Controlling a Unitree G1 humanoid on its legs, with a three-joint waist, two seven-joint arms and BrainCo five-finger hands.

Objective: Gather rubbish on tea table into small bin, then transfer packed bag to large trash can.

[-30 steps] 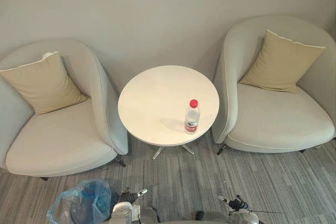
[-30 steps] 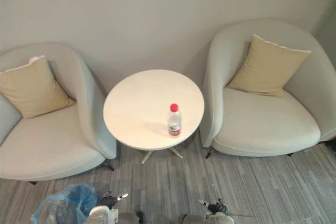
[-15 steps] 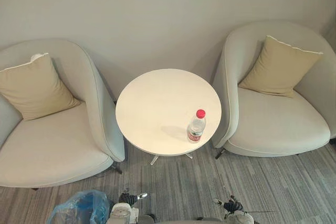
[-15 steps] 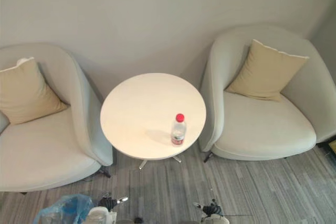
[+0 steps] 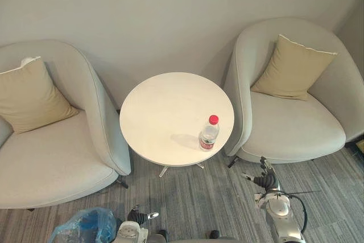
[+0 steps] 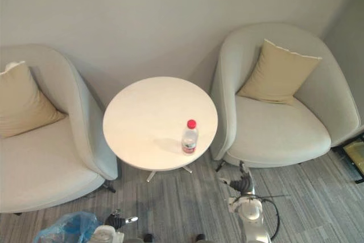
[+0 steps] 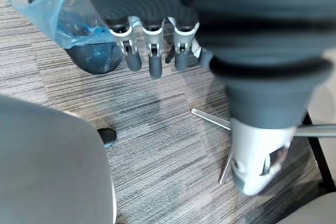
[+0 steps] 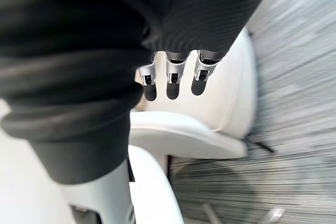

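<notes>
a pale grey left armchair (image 5: 57, 160) and a right armchair (image 5: 296, 135) of the same make stood well apart against a plain grey wall (image 5: 170, 9), both facing into the room. a tan cushion (image 5: 31, 101) leaned on the left one's back, something small and white peeking behind its top corner. a matching cushion (image 5: 291, 69) sat propped upright in the right one. grey striped carpet (image 5: 193, 197) covered the floor.

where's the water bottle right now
In the left eye view the water bottle stands upright on the round tea table, near its front right edge, on the side next to the right armchair.
</notes>
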